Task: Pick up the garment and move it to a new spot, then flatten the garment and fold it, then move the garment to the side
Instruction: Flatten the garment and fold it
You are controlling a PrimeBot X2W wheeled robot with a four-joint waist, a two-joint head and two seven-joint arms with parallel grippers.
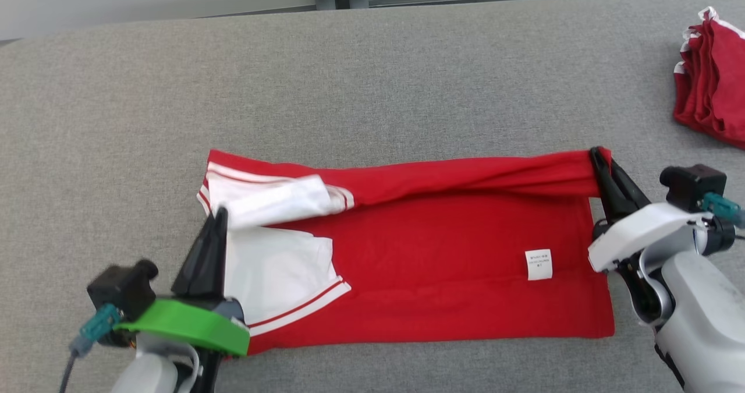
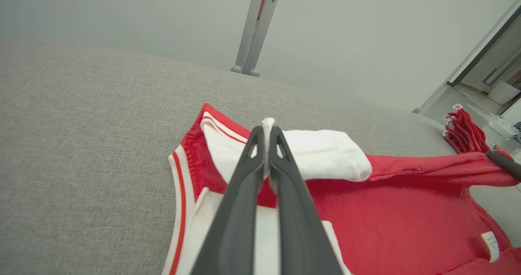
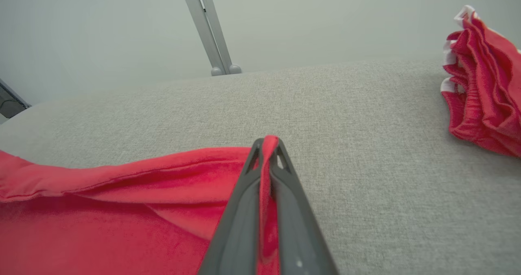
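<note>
Nearest, the left pincer [image 1: 220,213] clamps the sleeve [image 1: 273,201] and the right pincer [image 1: 598,154] a far corner of the shirt [image 1: 436,247], so uneven pulling could slip either thin pinch and skew the fold.

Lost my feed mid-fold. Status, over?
Left gripper shut on garment, white fabric. Right gripper shut on its red corner. Far edge folded over. Red pile apart, right.

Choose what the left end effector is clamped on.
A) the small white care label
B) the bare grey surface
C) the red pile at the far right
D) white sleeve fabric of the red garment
D: the left end effector is shut, with a fold of the white sleeve of the garment pinched between its tips.
</note>
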